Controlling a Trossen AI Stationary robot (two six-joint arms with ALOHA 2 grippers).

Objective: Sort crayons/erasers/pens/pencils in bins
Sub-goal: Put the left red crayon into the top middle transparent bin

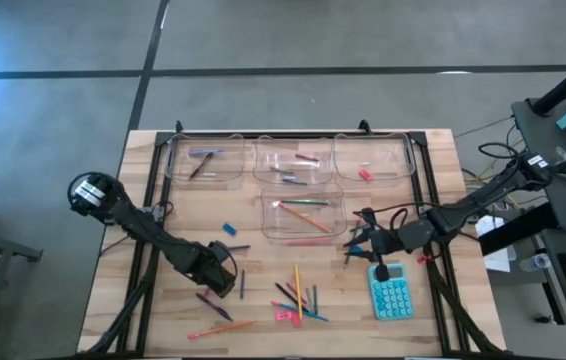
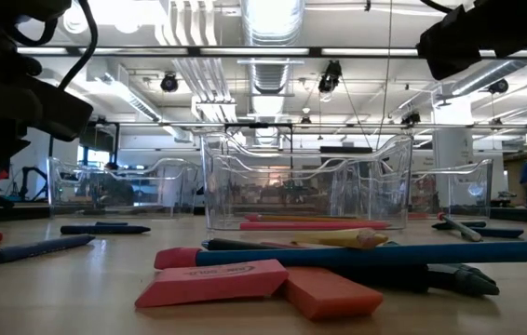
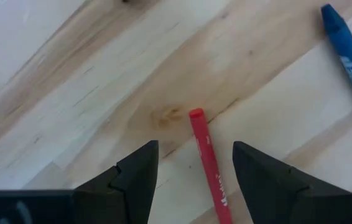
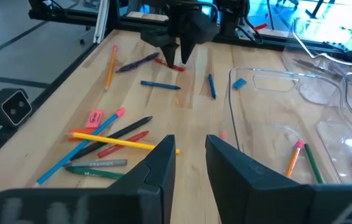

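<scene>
**Left gripper straddles a red crayon; right gripper hangs beside the front bin**

High view: the wooden table (image 1: 163,330) carries three clear bins in a row at 12 o'clock (image 1: 203,160) and a fourth bin (image 1: 303,215) near the centre, with pencils lying inside it. The left gripper (image 1: 225,283) sits at about 8 o'clock, near a scatter of pens and crayons. The right gripper (image 1: 358,243) is at 3 o'clock of the front bin, just above the teal calculator (image 1: 391,295). A mixed pile of sticks (image 1: 298,300) lies at 6 o'clock.

Low view: a pink eraser (image 2: 212,282) and a second red chunk (image 2: 331,293) lie nearest, with a long blue stick behind them and the front bin beyond.

Left wrist view: the fingers stand wide apart, either side of a red crayon (image 3: 208,162) flat on the wood, not touching it. A blue crayon (image 3: 349,53) lies well apart.

Right wrist view: the right gripper's fingers (image 4: 157,165) are narrowly parted, holding nothing, above bare wood beside the bin.
</scene>
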